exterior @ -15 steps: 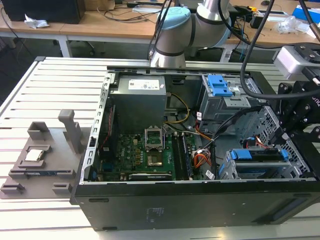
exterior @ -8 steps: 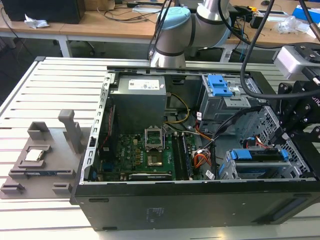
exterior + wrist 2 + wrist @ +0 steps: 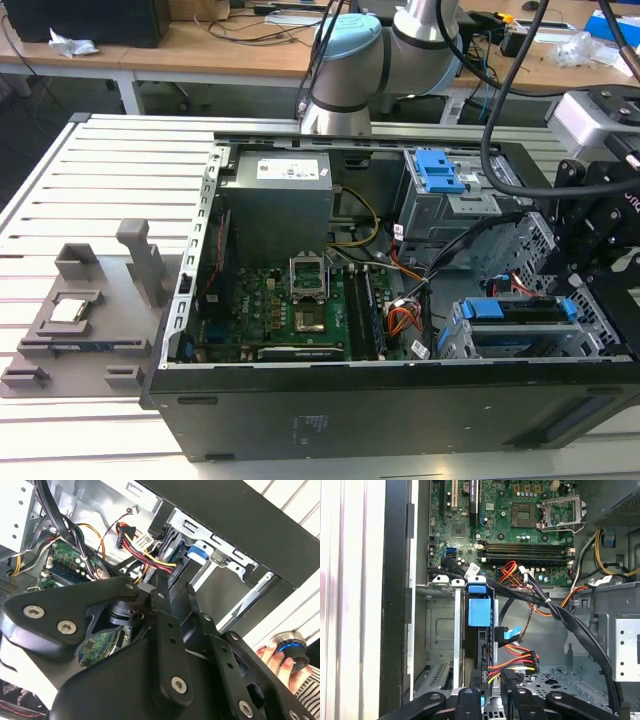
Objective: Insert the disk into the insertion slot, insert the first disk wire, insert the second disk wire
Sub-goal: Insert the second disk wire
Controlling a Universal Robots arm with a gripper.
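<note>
One disk (image 3: 479,612) is seated in one insertion slot (image 3: 442,625). One gripper (image 3: 492,692) is held close by; it is partly open.

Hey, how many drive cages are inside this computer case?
2. A tall grey cage with a blue latch sits farther back; the silver insertion slot holding the disk is nearer. More may be hidden.

Black cables (image 3: 570,620) hem the disk (image 3: 479,612) — insertion slot (image 3: 440,630) alongside open.
</note>
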